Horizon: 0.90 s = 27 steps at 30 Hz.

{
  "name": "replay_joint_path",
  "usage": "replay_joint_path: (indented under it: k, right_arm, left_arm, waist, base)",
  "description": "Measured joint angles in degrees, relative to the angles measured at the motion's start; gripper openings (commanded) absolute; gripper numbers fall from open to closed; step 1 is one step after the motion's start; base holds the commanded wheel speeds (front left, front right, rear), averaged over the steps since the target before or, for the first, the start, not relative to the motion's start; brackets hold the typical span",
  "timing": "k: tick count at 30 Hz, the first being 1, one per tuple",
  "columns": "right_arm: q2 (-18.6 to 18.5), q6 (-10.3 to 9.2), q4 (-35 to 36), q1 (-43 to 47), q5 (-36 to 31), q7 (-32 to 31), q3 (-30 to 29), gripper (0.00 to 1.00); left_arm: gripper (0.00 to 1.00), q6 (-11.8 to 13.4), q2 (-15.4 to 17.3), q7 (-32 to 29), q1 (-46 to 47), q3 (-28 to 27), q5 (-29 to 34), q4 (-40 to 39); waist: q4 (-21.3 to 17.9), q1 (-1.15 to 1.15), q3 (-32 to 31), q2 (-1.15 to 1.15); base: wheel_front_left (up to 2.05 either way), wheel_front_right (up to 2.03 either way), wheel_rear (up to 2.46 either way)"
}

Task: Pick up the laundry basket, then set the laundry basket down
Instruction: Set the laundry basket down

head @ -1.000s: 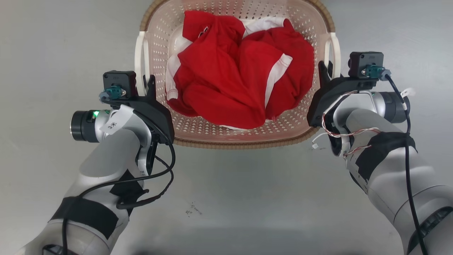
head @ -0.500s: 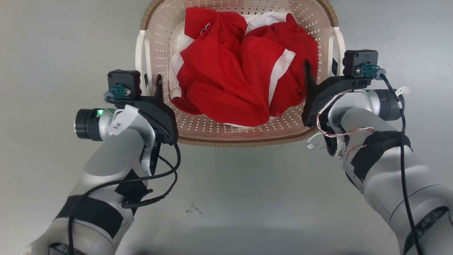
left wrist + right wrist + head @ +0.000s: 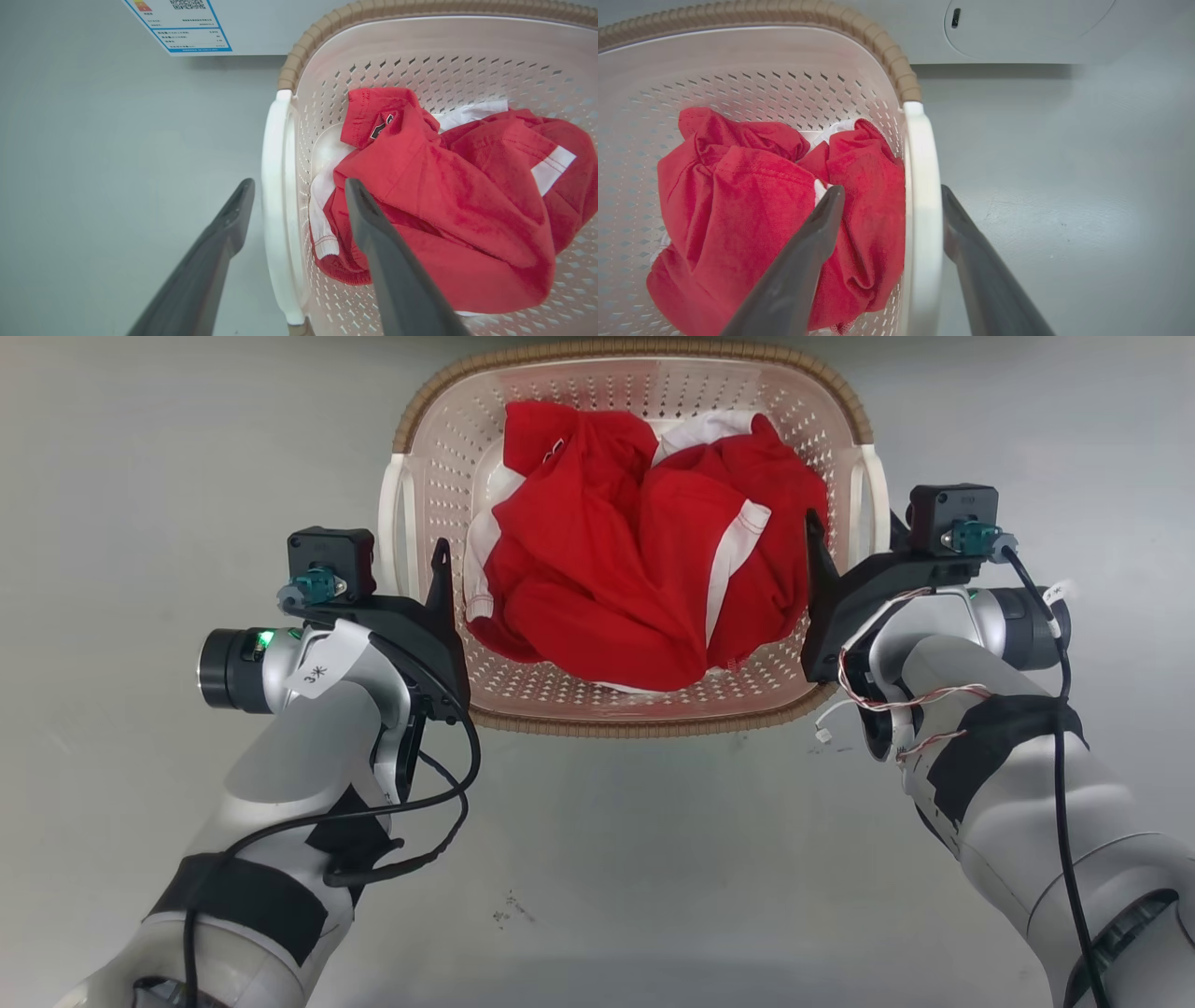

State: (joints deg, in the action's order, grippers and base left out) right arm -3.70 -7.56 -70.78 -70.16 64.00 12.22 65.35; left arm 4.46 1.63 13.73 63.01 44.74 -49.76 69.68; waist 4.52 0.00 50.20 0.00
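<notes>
Resting on grey floor (image 3: 597,859): laundry basket (image 3: 644,722), red-and-white garment (image 3: 635,579) inside. Spread apart, unclamped: left fingers (image 3: 224,233) astride left handle (image 3: 275,210); right fingers (image 3: 817,233) astride right handle (image 3: 924,210). Blue-bordered label (image 3: 180,23) with QR code, print illegible. Left-arm wrist tag (image 3: 313,663) reads "3*".

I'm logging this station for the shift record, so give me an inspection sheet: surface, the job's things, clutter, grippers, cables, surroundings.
Surface: grey floor, one small dark scuff.
Job's things: laundry basket upright, holding a crumpled red and white garment; resting on the floor.
Clutter: nothing seen.
Grippers: left gripper open, jaws straddling the left handle; right gripper open, jaws straddling the right handle.
Cables: black cable looped at the left forearm; red and white wires loose at the right wrist.
Surroundings: white appliance behind the basket, with a label.
</notes>
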Motion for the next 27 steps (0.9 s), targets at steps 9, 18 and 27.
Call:
replay_joint_path:
  k: [9, 18, 27]
  right_arm:
    - [0.0, 0.00, -1.8, 0.6, -0.5, 0.6, 0.1, 1.00]
    - [-0.4, 0.51, -1.7, 3.0, 0.0, 2.0, -2.0, 1.00]
    - [-0.2, 0.58, 2.4, 8.3, 1.1, 2.1, -5.9, 1.00]
  left_arm:
    - [1.00, -0.7, 0.0, 0.3, -0.6, -1.1, -0.2, 0.5]
    - [1.00, -3.3, 0.2, 0.6, -4.7, -3.8, -1.1, -1.5]
    - [1.00, -3.9, 2.7, 0.6, -11.2, -7.0, -0.9, -6.5]
  waist:
    - [-0.3, 0.00, -3.9, 0.00]
    - [-0.7, 0.00, -10.9, 0.00]
    - [-1.5, -0.01, -18.1, 0.00]
  base:
    - [0.00, 0.00, 0.00]
    - [0.00, 0.00, 0.00]
    - [0.00, 0.00, 0.00]
